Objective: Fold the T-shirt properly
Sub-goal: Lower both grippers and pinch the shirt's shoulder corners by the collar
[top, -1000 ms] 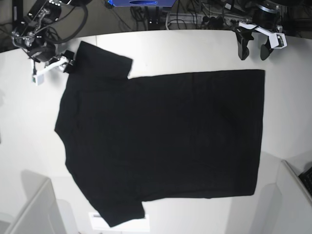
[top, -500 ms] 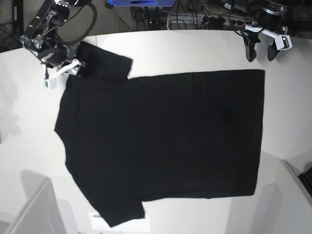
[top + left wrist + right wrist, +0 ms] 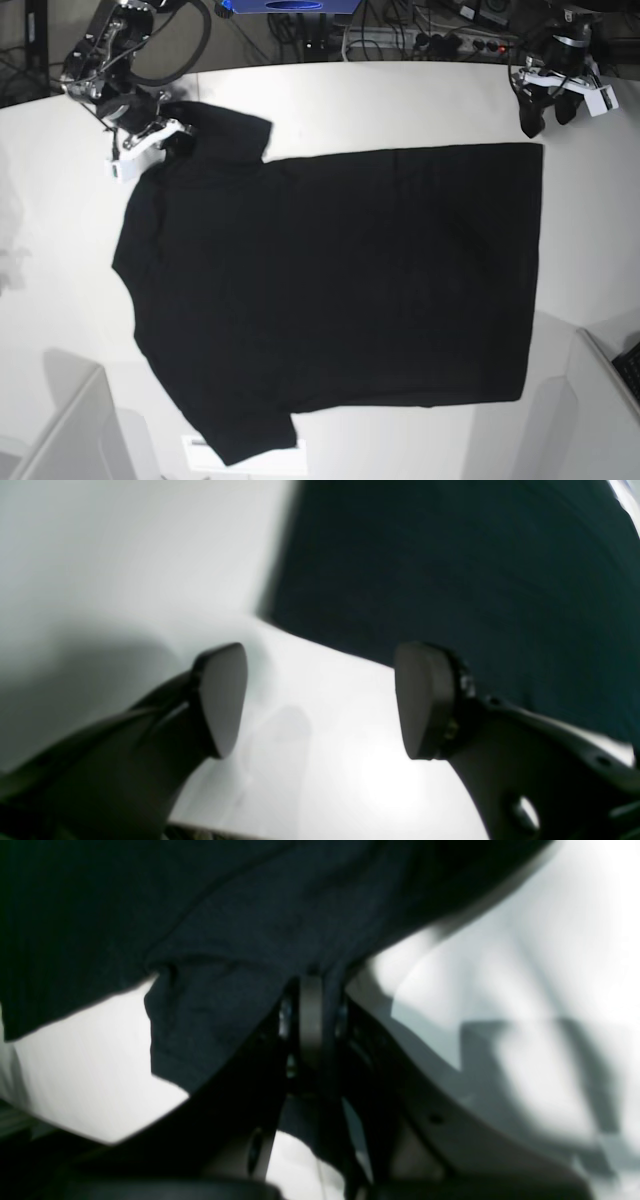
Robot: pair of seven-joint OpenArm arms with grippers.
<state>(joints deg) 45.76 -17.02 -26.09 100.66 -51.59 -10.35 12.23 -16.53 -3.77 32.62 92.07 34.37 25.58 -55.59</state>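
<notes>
Here, right fingers (image 3: 312,1005) pinching T-shirt (image 3: 330,290) sleeve

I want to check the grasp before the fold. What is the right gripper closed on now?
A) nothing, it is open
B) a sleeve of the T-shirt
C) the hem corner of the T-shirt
B: the right gripper pinches black cloth at the T-shirt's sleeve.

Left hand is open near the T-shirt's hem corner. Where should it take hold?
Probably the T-shirt hem corner nearest the left hand: it lies flat on the table, so come in low from the bare side and pinch that edge.
</notes>
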